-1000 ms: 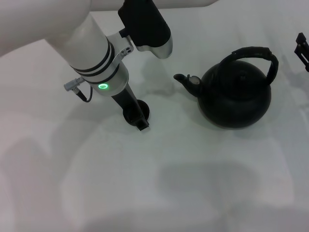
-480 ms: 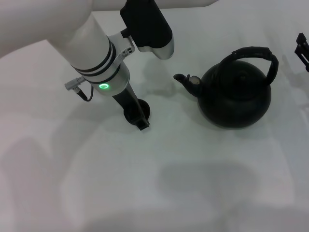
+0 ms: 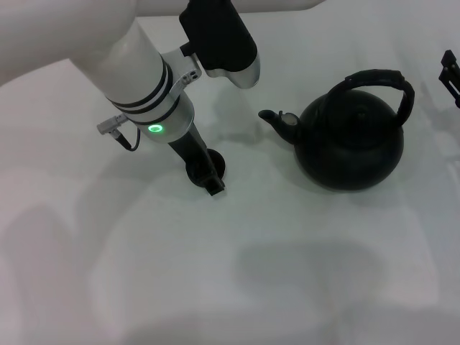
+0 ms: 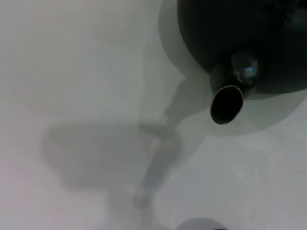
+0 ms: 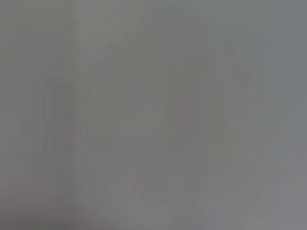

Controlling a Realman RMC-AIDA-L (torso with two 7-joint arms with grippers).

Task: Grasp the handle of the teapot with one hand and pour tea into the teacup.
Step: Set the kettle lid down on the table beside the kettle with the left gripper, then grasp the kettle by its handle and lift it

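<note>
The matte-black teapot (image 3: 352,144) stands on the white table, right of centre, with its arched ribbed handle (image 3: 374,77) upright and its spout (image 3: 277,118) pointing left. The tiny black teacup (image 3: 218,166) sits left of the spout, partly hidden under my left gripper (image 3: 205,176), which is shut on its rim. The left wrist view shows the spout's mouth (image 4: 226,103) and the pot's body (image 4: 249,38) from above. My right gripper (image 3: 450,75) shows only at the right edge, apart from the teapot. The right wrist view shows only flat grey.
The white table (image 3: 287,287) spreads in front of and around both objects. My left arm (image 3: 136,72) crosses the upper left above the table.
My left gripper and the teacup have shifted slightly to the right, toward the spout. The teapot and the right arm have not moved.
</note>
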